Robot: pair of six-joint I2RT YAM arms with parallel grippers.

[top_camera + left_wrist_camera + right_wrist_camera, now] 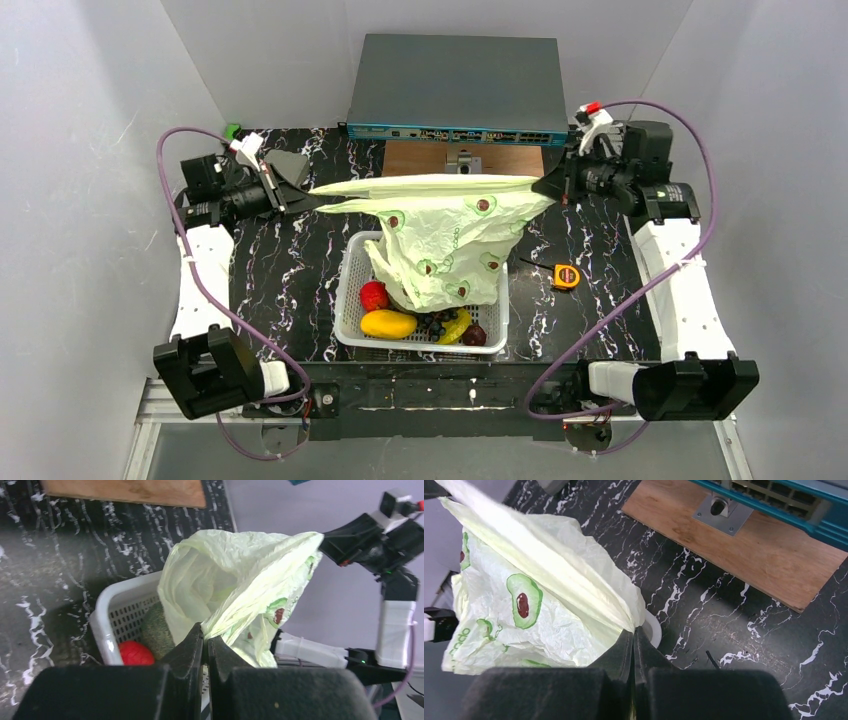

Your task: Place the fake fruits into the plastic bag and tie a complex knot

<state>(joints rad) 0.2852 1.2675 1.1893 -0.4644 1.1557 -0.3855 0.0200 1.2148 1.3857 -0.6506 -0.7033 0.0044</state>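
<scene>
Left gripper (205, 632) and right gripper (634, 635) are pinching the plastic bag (450, 245) taut above the basket (349, 300) holding the fake fruits (388, 323). Further spreading is likely risking a tear or slipped rim.

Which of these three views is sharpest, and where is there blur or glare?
Top external: sharpest and evenly lit, no glare on the plastic bag. Left wrist: the left tool is a dark blur up close; the bag looks bright, nearly washed out. Right wrist: the right tool is blurred, the avocado print crisp.
</scene>
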